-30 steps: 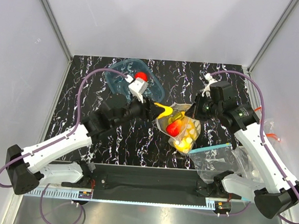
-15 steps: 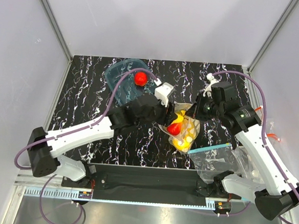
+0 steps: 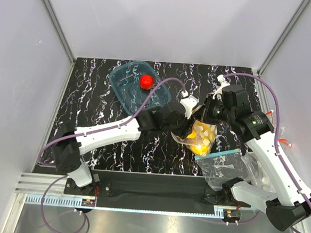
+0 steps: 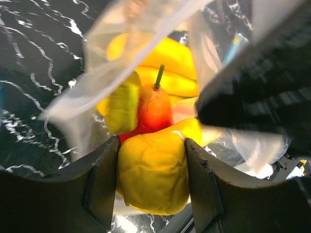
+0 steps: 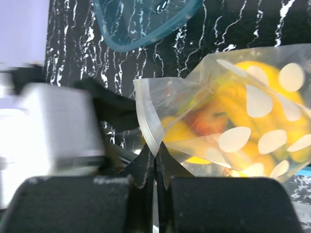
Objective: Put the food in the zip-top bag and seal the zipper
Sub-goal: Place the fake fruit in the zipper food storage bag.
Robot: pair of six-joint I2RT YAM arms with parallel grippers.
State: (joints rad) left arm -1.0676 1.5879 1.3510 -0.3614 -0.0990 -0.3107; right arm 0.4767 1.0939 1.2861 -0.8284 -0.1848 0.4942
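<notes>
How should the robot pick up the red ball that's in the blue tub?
Probably best: come straight down from above and pinch the red ball across its round middle. It sits in the open-topped blue tub, whose walls would block a sideways reach.

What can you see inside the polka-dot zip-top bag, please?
Inside the zip-top bag: a red fruit with a green stem and yellow banana pieces. The left gripper's jaws hold a banana at its mouth. White dots hide the rest.

zip-top bag (image 3: 203, 140) mouth: left tool (image 4: 153, 187) inside | rear: right tool (image 5: 155, 165) | near-right: plain bag (image 3: 232, 167)
</notes>
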